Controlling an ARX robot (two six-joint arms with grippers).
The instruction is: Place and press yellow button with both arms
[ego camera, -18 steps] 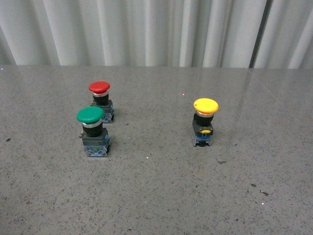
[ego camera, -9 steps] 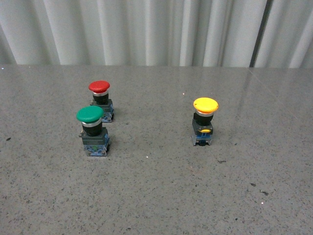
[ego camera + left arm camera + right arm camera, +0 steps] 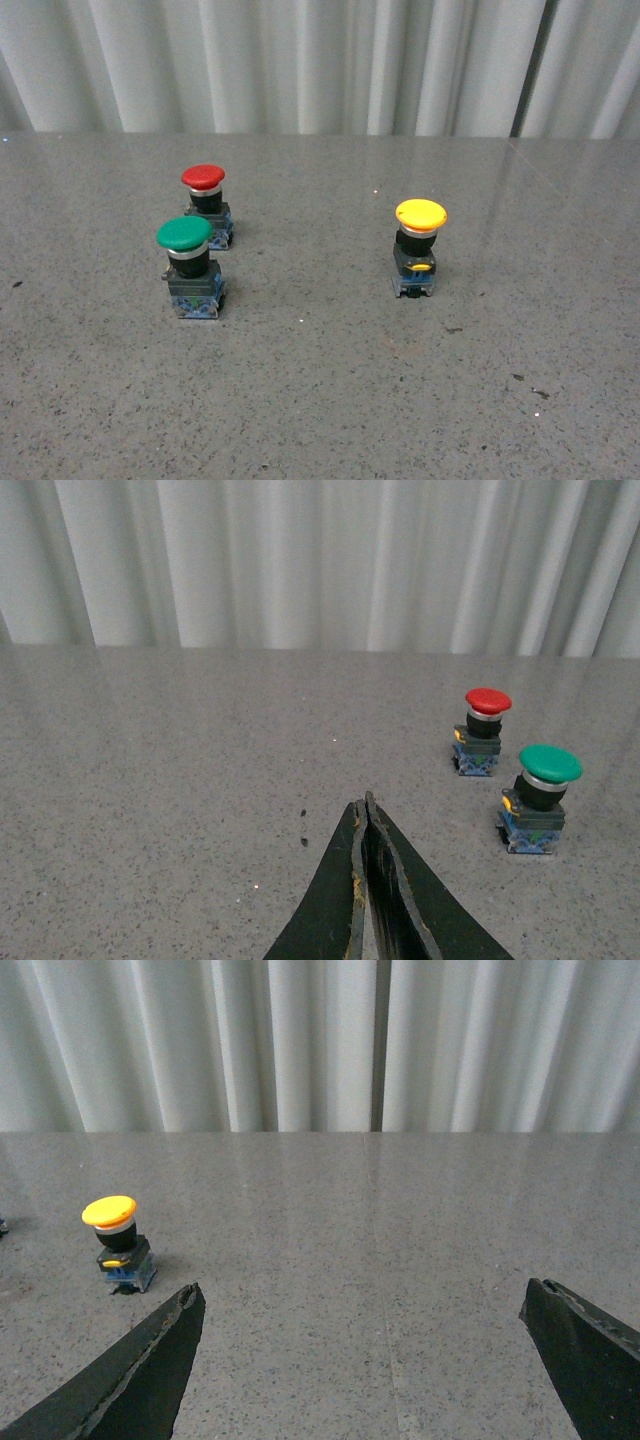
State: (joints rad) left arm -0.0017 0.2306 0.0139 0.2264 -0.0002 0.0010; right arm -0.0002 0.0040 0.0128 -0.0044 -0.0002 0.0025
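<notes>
Yellow button [image 3: 420, 250] stands upright on the grey speckled table [image 3: 320, 400], cap on top, long axis vertical, on the robot's right side and well apart from the green button [image 3: 187, 265] and red button [image 3: 205, 200], which stand close together on the left w/ the red one farther back. Neither arm shows in the front view. Left claw [image 3: 365, 802] has its tips pressed together w/ nothing between them. Its wrist view takes in only the green and red pair, no yellow one. Right claw [image 3: 362, 1295] is spread wide and empty. From its wrist camera the yellow button sits ahead on the table, off beyond one finger and outside the gap, not touched. Right arm looks the nearer of the two, so the pick-up prob. falls to it: swing across until the button's body lies between the fingers, then close on the black body below the cap, approx. level w/ the table
</notes>
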